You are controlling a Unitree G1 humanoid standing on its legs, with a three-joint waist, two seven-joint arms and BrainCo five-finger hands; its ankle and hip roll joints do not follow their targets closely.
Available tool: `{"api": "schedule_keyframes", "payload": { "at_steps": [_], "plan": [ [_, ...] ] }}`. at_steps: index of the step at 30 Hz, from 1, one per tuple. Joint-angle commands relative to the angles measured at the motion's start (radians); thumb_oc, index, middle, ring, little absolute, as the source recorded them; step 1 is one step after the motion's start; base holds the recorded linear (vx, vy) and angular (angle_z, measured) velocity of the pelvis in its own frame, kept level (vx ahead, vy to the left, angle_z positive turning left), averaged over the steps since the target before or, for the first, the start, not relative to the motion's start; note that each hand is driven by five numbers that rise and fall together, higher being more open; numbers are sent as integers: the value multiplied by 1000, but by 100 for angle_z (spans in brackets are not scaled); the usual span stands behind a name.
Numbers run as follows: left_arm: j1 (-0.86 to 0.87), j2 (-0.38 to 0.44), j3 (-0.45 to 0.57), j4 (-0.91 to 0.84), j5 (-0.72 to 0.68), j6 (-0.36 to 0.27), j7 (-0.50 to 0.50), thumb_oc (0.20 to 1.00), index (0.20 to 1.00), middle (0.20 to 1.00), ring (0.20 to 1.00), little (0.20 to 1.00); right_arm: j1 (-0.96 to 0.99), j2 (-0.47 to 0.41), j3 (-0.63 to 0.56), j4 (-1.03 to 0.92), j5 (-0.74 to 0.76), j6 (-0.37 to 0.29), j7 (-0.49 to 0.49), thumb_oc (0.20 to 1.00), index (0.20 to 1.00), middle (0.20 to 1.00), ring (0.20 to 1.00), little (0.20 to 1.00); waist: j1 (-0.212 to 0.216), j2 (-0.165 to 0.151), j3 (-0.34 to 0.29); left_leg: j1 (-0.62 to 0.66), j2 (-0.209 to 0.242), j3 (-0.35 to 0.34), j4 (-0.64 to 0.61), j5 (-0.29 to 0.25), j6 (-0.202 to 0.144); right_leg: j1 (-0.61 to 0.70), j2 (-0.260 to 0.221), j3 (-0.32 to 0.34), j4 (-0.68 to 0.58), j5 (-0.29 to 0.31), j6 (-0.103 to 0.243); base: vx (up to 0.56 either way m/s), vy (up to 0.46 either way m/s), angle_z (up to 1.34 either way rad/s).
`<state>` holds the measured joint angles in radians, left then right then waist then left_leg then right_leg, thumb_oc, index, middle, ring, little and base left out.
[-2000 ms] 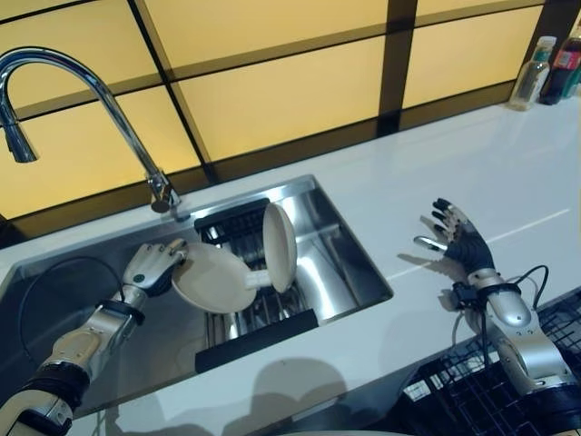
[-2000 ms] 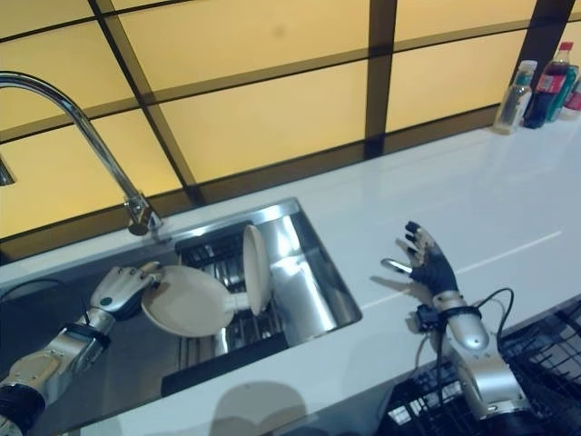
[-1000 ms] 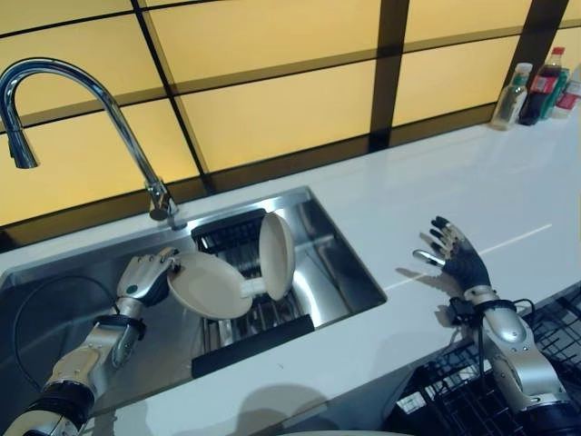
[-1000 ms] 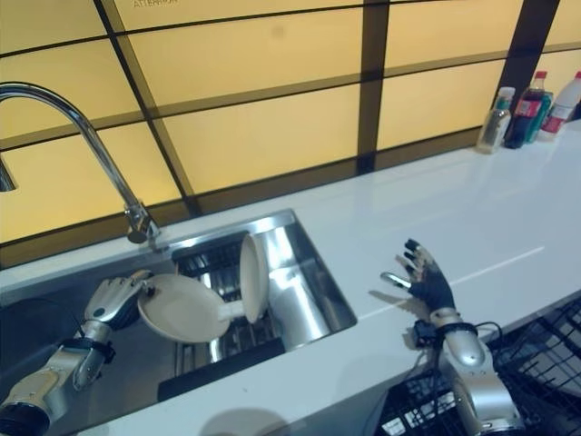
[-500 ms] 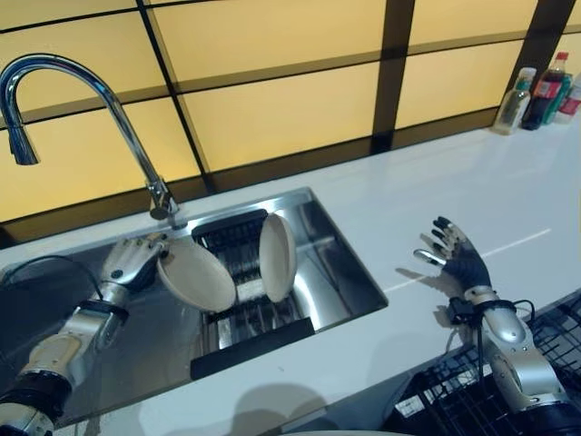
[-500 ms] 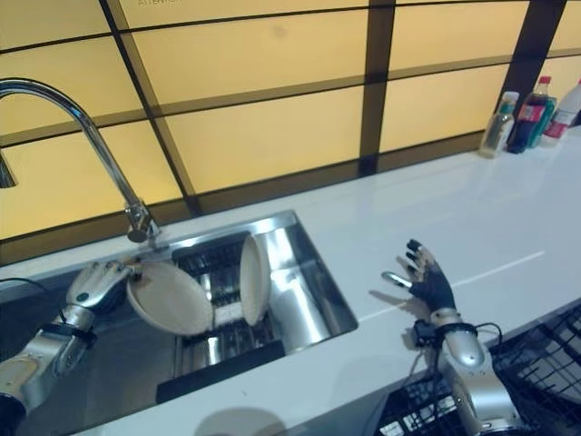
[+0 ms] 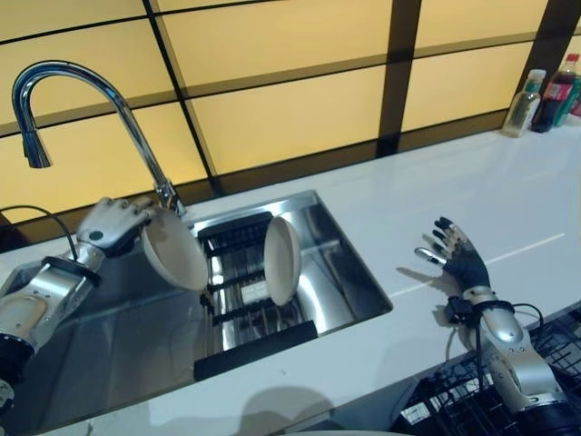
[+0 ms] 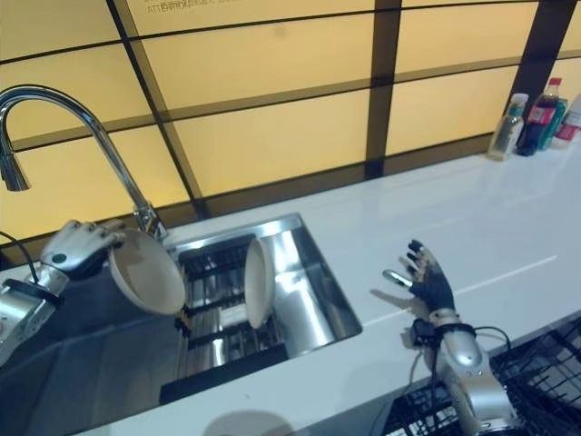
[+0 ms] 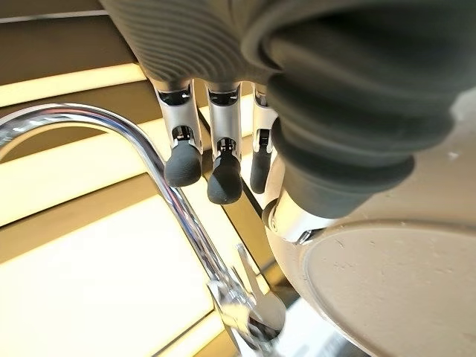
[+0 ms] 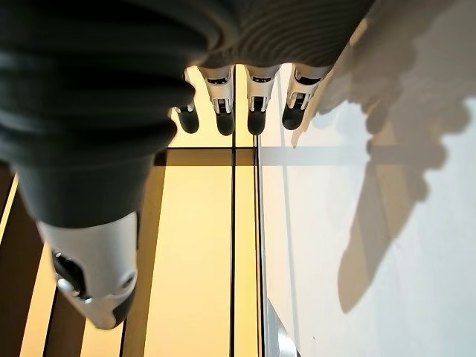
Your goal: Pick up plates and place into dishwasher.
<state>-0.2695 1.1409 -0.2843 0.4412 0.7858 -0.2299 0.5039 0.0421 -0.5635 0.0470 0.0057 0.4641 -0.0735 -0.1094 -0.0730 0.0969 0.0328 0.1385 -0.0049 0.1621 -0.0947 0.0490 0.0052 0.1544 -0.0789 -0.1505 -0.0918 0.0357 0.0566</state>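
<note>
A: What is seen in the sink [image 7: 349, 272]?
B: One cream plate [image 7: 281, 259] is stood upright in the rack [image 7: 238, 304].
A: And the hands?
B: Another plate [image 7: 174, 250] is gripped, tilted, by the left hand [image 7: 111, 224] near the faucet [image 7: 86, 100]. The right hand [image 7: 458, 259] is held open above the counter [image 7: 454, 182].

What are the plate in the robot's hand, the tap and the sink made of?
The plate in the left hand looks like matte cream ceramic or melamine: dull, faintly speckled. The tap looks like polished chromed metal, mirror bright. The sink looks like brushed stainless steel, with soft grey reflections.
</note>
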Motion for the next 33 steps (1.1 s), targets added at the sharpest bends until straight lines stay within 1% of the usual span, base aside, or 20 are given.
{"api": "schedule_keyframes", "payload": {
  "at_steps": [1, 3, 5, 6, 8, 10, 13, 14, 16, 17, 19, 23, 33],
  "plan": [
    [-97, 20, 83, -31, -243, 11, 4, 200, 200, 200, 200, 200, -97, -19, 6, -24, 17, -83, -13, 1000, 1000, 1000, 1000, 1000, 26, -14, -21, 9, -10, 36, 12, -110, -21, -58, -31, -42, 18, -38, 76, -35, -40, 0],
    [-74, -47, 144, -54, -338, -7, -21, 200, 200, 200, 200, 200, -102, -5, 1, -36, 1, -86, -16, 1000, 1000, 1000, 1000, 1000, 33, -21, -24, 9, -9, 31, 11, -110, -22, -56, -26, -41, 16, -40, 72, -34, -41, 1],
    [-52, -91, 186, -75, -371, -15, -43, 200, 200, 200, 200, 200, -107, 4, 0, -43, -10, -86, -16, 1000, 1000, 1000, 1000, 1000, 35, -24, -27, 9, -8, 28, 10, -110, -22, -55, -24, -41, 13, -40, 70, -27, -37, 1],
    [-36, -144, 216, -93, -396, -20, -75, 200, 200, 200, 200, 200, -111, 17, -4, -49, -25, -87, -14, 1000, 1000, 1000, 1000, 1000, 40, -29, -30, 8, -7, 24, 9, -110, -23, -55, -21, -41, 11, -41, 68, -32, -47, 2],
    [-17, -215, 246, -126, -444, -27, -145, 200, 200, 200, 200, 200, -124, 26, -6, -66, -43, -85, -11, 1000, 1000, 1000, 1000, 1000, 47, -37, -35, 9, -4, 21, 8, -111, -24, -53, -17, -43, 9, -43, 66, -35, -49, 0],
    [-10, -256, 251, -149, -495, -32, -217, 200, 200, 200, 200, 200, -137, 28, -4, -76, -51, -85, -7, 1000, 1000, 1000, 1000, 1000, 53, -42, -37, 9, -3, 16, 7, -112, -23, -52, -14, -44, 7, -44, 66, -35, -39, 2],
    [-9, -312, 248, -185, -629, -31, -349, 200, 200, 200, 200, 200, -172, 26, 3, -87, -65, -84, 2, 1000, 1000, 1000, 1000, 1000, 61, -49, -40, 10, -1, 10, 7, -113, -23, -50, -10, -46, 5, -45, 63, -45, -27, 0],
    [-11, -332, 252, -208, -707, -18, -400, 200, 200, 200, 200, 200, -187, 24, 6, -91, -70, -86, 8, 1000, 1000, 1000, 1000, 1000, 65, -51, -40, 10, 0, 8, 7, -114, -23, -50, -9, -47, 5, -46, 62, -50, -18, 0],
    [-14, -366, 252, -241, -779, -4, -450, 200, 200, 200, 200, 200, -210, 25, 18, -100, -84, -86, 9, 1000, 1000, 1000, 1000, 1000, 71, -53, -41, 11, 1, 5, 7, -114, -23, -49, -8, -50, 5, -46, 62, -45, -13, 0],
    [-16, -392, 255, -261, -860, 2, -499, 200, 200, 200, 200, 200, -226, 27, 23, -107, -95, -86, 17, 1000, 1000, 1000, 1000, 1000, 75, -56, -42, 11, 1, 2, 7, -115, -22, -49, -7, -51, 5, -46, 61, -37, -8, 1],
    [-16, -434, 256, -298, -896, 23, -543, 200, 200, 200, 200, 200, -255, 33, 37, -112, -123, -83, 24, 1000, 1000, 1000, 1000, 1000, 83, -58, -43, 12, 2, -2, 7, -115, -22, -47, -6, -53, 5, -46, 59, -39, -6, 0],
    [-27, -462, 251, -327, -941, 43, -589, 200, 200, 200, 200, 200, -306, 22, 57, -123, -148, -76, 40, 1000, 1000, 1000, 1000, 1000, 92, -65, -46, 11, 2, -9, 7, -115, -23, -45, -4, -52, 5, -48, 57, -39, -3, -1],
    [-32, -462, 258, -307, -1023, 70, -637, 200, 200, 200, 200, 200, -363, -18, 64, -132, -154, -49, 86, 1000, 1000, 1000, 1000, 1000, 104, -72, -54, 6, -2, -22, 7, -115, -22, -43, -3, -52, 5, -52, 51, -40, 10, 2]
  ]
}}
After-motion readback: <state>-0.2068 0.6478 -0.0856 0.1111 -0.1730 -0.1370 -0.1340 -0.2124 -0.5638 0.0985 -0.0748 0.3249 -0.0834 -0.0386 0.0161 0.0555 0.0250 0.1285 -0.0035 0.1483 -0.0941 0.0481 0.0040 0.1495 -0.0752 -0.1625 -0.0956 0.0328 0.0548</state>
